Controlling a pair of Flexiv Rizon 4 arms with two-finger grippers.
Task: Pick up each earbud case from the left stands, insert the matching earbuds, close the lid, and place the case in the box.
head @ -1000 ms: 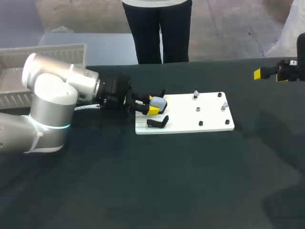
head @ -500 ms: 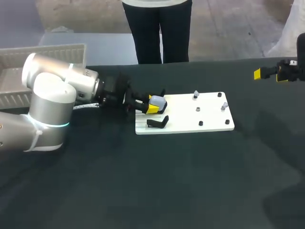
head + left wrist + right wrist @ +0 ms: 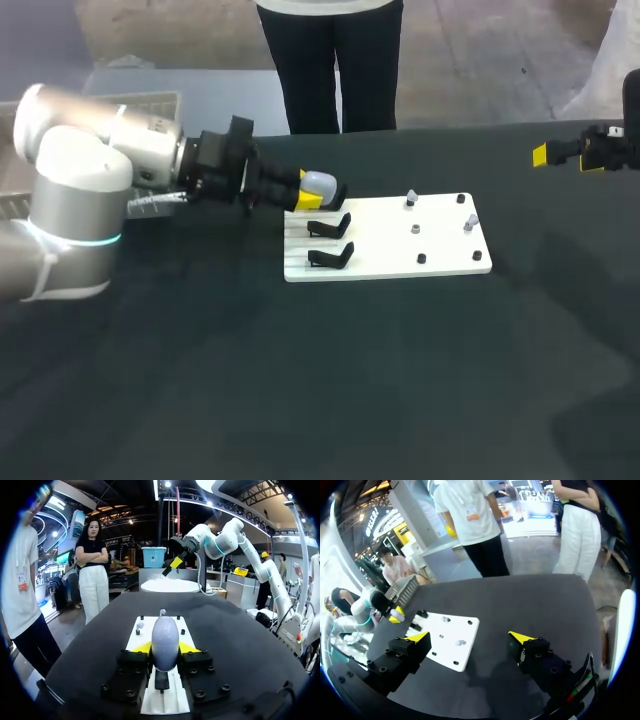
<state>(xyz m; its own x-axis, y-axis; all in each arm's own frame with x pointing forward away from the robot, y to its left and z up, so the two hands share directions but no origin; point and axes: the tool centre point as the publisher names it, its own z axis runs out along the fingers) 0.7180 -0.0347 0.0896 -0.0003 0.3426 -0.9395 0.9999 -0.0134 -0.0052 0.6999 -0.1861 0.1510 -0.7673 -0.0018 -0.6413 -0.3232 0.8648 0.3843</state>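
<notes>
Your left end effector (image 3: 308,193) is clamped on the pale earbud case (image 3: 321,184), one yellow tip on each side. It holds the case above the stand end of the white board (image 3: 400,255), just over the black stands (image 3: 331,228) (a side grip likely leaves the lid free). The earbuds (image 3: 411,201) sit on pegs further along the board. Your right end effector (image 3: 470,639) hangs spread wide and empty, well apart over the tabletop (image 3: 300,380), probably parked until insertion.
</notes>
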